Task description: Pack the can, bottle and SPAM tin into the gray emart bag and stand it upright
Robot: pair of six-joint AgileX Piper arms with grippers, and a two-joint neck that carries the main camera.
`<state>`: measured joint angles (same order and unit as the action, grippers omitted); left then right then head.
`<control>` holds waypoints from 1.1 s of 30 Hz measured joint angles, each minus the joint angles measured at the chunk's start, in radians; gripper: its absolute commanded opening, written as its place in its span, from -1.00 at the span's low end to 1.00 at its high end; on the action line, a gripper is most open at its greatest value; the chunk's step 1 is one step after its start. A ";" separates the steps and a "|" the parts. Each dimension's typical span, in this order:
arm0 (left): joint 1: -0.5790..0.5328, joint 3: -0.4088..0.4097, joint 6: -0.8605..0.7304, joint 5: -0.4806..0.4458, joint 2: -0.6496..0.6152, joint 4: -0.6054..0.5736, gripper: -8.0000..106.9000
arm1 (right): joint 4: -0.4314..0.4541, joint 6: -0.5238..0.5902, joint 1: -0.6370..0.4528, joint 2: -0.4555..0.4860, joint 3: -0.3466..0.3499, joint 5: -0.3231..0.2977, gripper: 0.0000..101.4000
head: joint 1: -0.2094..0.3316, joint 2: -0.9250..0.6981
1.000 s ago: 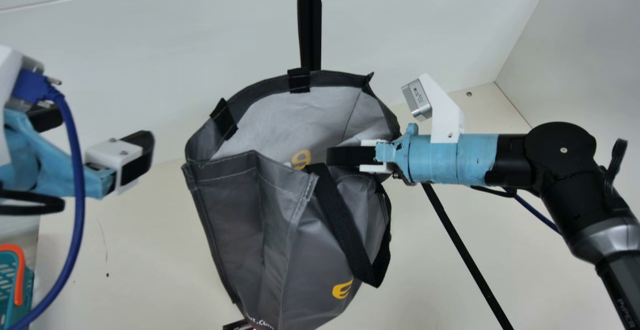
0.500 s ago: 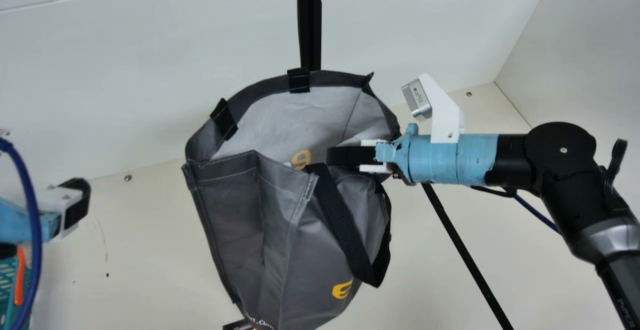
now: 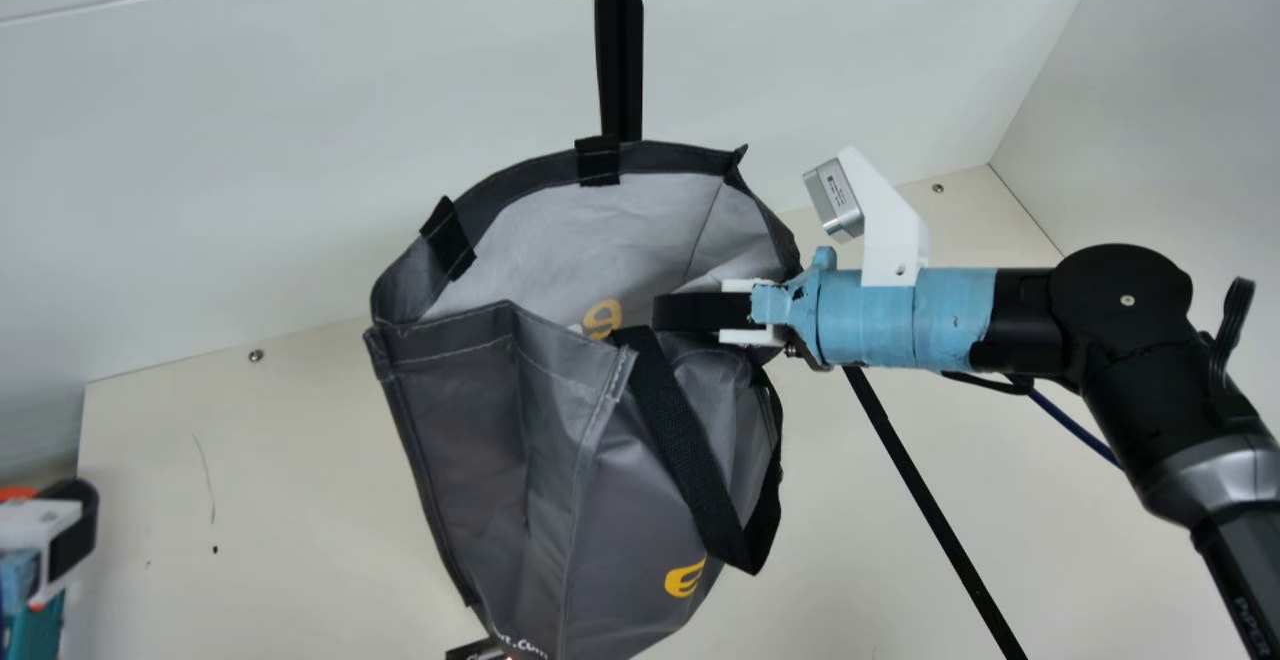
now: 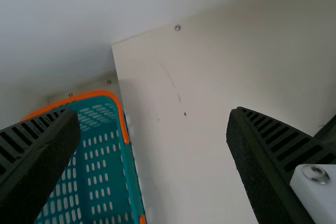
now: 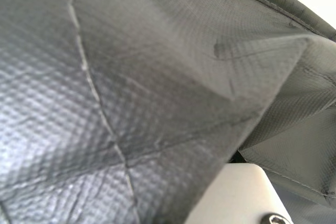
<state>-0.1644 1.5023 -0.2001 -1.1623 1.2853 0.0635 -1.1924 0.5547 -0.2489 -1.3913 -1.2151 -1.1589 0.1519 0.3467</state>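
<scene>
Right hand (image 3: 664, 312) pinches the tall gray fabric emart bag (image 3: 610, 540) at four o'clock on its gaping mouth; a still hold there should stop the wall folding inward; at the bag's eight o'clock, the left hand (image 4: 152, 113), spread wide, is near the teal plastic basket (image 4: 100, 94); any descent there wants both fingers well clear of its orange rim.
</scene>
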 measured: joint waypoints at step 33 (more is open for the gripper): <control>0.012 -0.032 -0.002 -0.003 -0.020 -0.002 0.71 | 0.143 -0.075 -0.108 0.034 -0.059 -0.009 -1.00 | 0.000 0.000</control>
<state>-0.1519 1.4700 -0.2025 -1.1652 1.2652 0.0615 -1.0499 0.4800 -0.3573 -1.3577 -1.2738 -1.1683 0.1519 0.3467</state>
